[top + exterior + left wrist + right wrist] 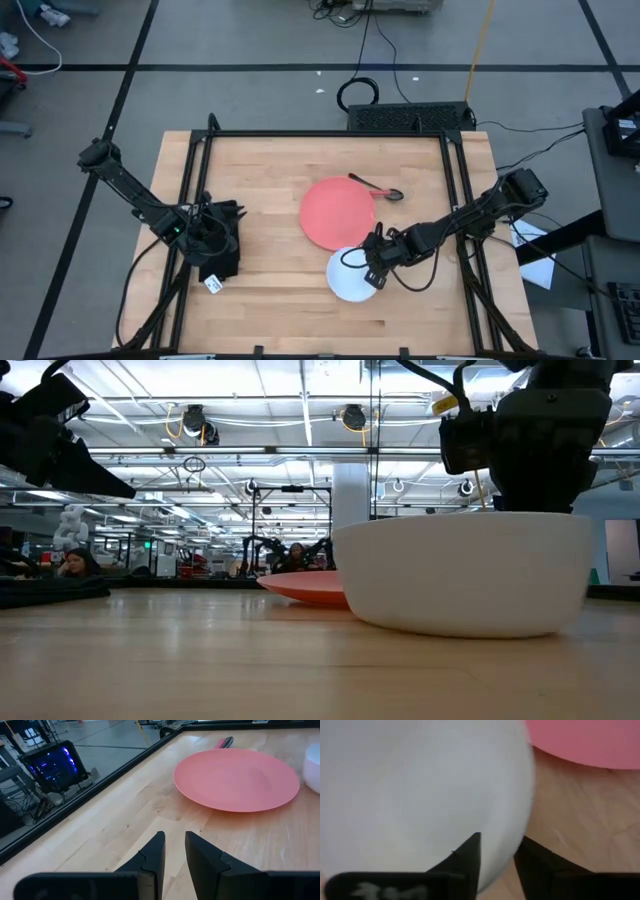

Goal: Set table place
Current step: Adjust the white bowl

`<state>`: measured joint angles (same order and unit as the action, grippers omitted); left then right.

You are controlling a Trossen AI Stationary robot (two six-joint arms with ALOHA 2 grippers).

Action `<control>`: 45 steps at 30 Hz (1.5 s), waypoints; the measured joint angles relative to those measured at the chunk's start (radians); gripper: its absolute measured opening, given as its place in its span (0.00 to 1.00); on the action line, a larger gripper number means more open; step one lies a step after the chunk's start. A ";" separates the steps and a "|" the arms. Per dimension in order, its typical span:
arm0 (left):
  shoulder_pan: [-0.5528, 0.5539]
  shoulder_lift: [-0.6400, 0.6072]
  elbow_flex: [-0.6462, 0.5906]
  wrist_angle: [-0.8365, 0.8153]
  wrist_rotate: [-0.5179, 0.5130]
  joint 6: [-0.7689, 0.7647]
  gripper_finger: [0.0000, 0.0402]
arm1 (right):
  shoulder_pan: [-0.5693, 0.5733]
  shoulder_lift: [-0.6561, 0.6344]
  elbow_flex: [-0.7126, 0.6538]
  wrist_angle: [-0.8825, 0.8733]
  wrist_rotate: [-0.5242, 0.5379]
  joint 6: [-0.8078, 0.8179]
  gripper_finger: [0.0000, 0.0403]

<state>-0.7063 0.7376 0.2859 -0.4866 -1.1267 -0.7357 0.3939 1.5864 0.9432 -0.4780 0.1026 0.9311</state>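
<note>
A white bowl (350, 275) stands on the table (260, 170) near its front edge, touching or slightly overlapping the near rim of a pink plate (338, 212). A dark spoon (378, 188) lies at the plate's far right. My right gripper (372, 268) is at the bowl's right rim, closing on it; the low view shows it above the bowl (465, 575). My left gripper (236, 222) waits at the table's left, well above the wood, its fingers (155, 852) a narrow gap apart with nothing between them, pointing toward the plate (237, 779). My right gripper is closing on the white bowl's rim (512, 840) on the bowl's right side. One finger (467, 857) is inside the bowl and the other (537, 862) outside its wall. The fingers come steeply from above, slanting from the table's right. The bowl stands upright on the table.
Black frame rails (195, 180) run along the table's left, right and far sides. Bare wood lies between my left gripper and the plate, and along the front edge. Cables and a black box (410, 117) lie on the floor beyond the far edge.
</note>
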 joint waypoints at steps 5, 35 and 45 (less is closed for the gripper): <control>0.000 0.000 0.000 0.001 0.000 0.000 0.20 | 0.000 -0.012 0.000 0.008 0.000 -0.016 0.05; 0.000 0.002 0.000 0.018 0.003 -0.005 0.20 | 0.140 -0.095 0.001 -0.260 0.034 0.117 0.00; 0.000 0.002 0.000 0.020 0.004 -0.010 0.20 | 0.187 -0.095 0.001 -0.293 0.055 0.157 0.00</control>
<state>-0.7067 0.7395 0.2859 -0.4664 -1.1225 -0.7461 0.5812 1.4910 0.9443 -0.7710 0.1571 1.0885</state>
